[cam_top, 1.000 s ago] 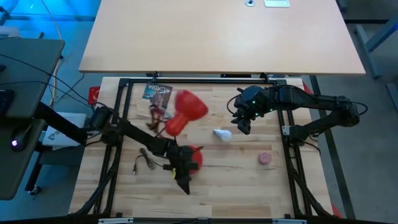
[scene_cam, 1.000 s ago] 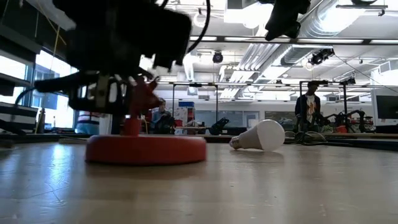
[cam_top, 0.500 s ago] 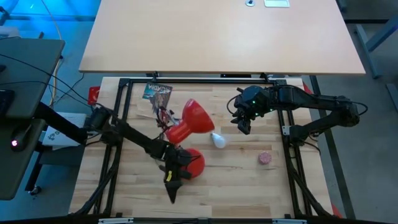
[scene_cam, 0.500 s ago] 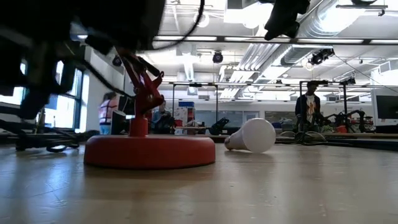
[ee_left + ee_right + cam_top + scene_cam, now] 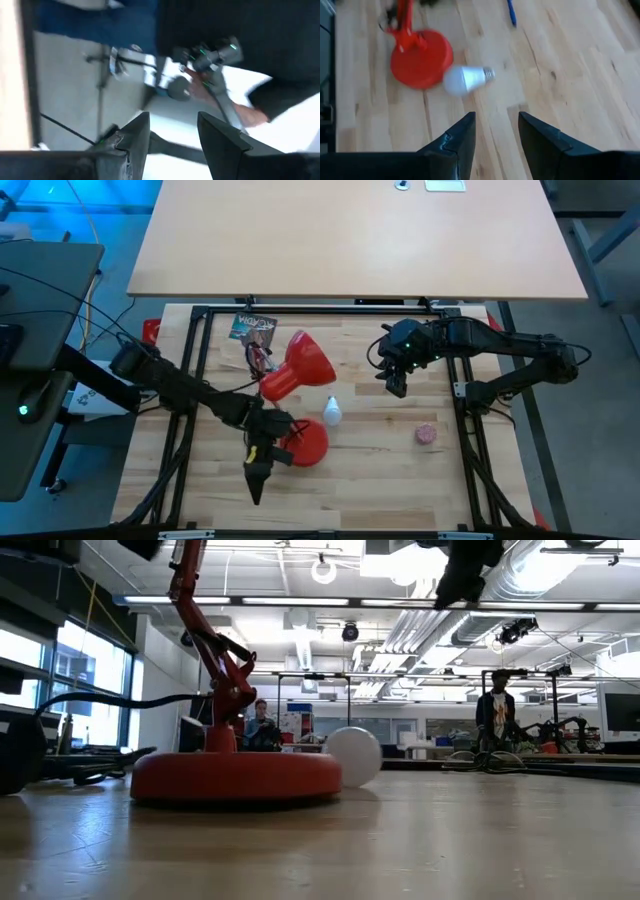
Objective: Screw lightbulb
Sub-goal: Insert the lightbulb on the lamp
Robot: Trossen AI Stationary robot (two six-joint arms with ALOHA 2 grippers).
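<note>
**Both claws empty, bulb lying by the lamp base**

The right gripper (image 5: 396, 386) hangs above the pale wooden slat table (image 5: 400, 470), its two dark fingers (image 5: 462, 135) spread apart and holding nothing. The left gripper (image 5: 257, 485) points off the table's near side, fingers also parted and empty. The small white pear-shaped lightbulb with a ribbed silver screw base (image 5: 465, 79) lies on its side, touching the glossy red round lamp base (image 5: 420, 60). The red cone-shaped lamp shade (image 5: 300, 363) tilts above.
</note>
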